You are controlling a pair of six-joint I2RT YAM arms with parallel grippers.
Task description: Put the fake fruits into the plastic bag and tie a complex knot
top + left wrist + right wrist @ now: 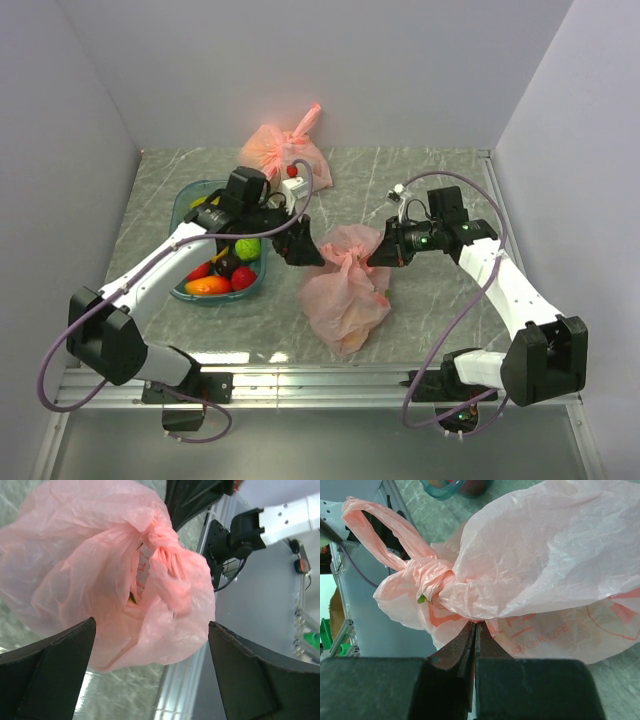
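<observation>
**Bag** (345,295): salmon-pink, lying mid-worktop (430,180) between the two hands. Its neck is twisted into a knot (437,580), with one loop sticking out beside it.

**Left hand** (305,250): released, fingers (50,675) spread wide and holding nothing. It sits just beside the bag, which fills its wrist view.

**Right hand** (475,630): clenched, tips against the bag just under the knot. Cannot tell whether any film is pinched.

**Fruits** (225,270): several, red, green and orange, in a teal bin (185,205) left of the bag.

**Paler bag** (280,150): at the rear of the worktop, well apart.
</observation>
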